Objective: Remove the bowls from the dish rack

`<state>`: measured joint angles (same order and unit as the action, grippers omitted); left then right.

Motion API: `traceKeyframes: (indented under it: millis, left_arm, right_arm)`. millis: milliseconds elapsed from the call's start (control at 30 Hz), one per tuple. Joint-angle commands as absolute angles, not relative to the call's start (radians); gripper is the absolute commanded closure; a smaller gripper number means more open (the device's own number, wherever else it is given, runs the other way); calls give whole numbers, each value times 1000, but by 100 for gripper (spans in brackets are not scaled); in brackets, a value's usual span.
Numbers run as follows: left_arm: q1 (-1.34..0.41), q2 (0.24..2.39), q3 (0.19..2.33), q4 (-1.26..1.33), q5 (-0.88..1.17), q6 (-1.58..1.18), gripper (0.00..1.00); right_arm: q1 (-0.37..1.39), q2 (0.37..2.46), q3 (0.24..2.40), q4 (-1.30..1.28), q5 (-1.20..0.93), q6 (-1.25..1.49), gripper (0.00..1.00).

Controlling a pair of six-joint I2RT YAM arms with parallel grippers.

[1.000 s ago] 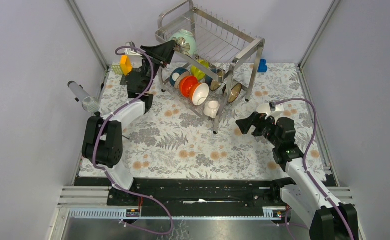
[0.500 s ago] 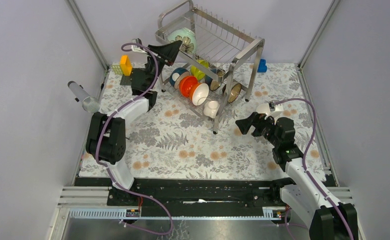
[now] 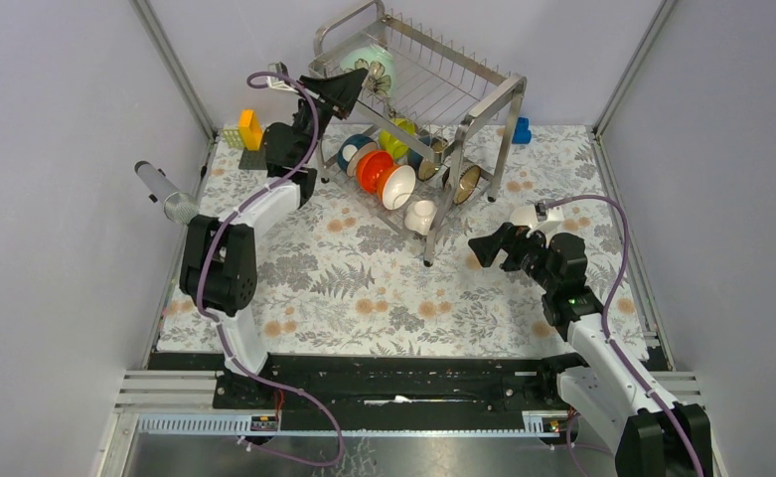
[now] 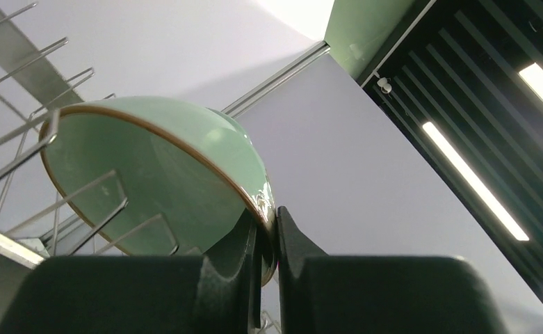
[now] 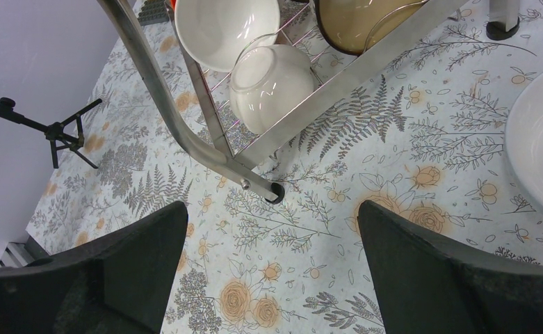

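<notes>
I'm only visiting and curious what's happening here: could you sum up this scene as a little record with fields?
Left pincer: closed on the rim of the pale green bowl
Bowl's place: top tier of the dish rack
Right pincer: open, empty, low over the table
Lower tier: several bowls racked
On table: white bowl near right pincer

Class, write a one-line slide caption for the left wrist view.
Left gripper shut on the rim of a pale green bowl standing among the dish rack wires.
</notes>
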<state>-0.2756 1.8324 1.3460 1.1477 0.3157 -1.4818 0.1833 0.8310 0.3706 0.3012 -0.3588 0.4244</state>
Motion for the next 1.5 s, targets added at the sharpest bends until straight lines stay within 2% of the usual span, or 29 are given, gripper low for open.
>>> traceKeyframes:
  millis: [0, 133, 300, 633, 800, 900, 1067, 1267, 1467]
  left_arm:
    - [-273, 1822, 1495, 1228, 322, -1464, 100]
    - [-274, 1797, 1573, 1181, 342, -1428, 100]
    - [-281, 1714, 1562, 1139, 364, -1364, 100]
    - [-301, 1325, 1298, 992, 394, -1131, 100]
    - [-316, 1087, 1155, 742, 333, -973, 100]
    - [-321, 961, 1078, 484, 254, -972, 100]
    - [-321, 798, 964, 208, 228, -935, 100]
    - [-322, 747, 910, -8, 267, -870, 100]
    - [-350, 827, 825, -173, 230, -829, 100]
  right_arm:
    - [188, 820, 374, 347, -373, 430, 0]
    - [189, 824, 376, 347, -372, 431, 0]
    - [187, 826, 376, 346, -372, 431, 0]
    - [188, 807, 371, 335, -359, 433, 0]
    - [189, 798, 368, 318, -328, 433, 0]
    - [189, 790, 366, 312, -319, 430, 0]
    - [189, 776, 353, 311, -309, 436, 0]
    - [188, 762, 342, 298, -286, 439, 0]
    - [189, 743, 336, 290, -262, 443, 0]
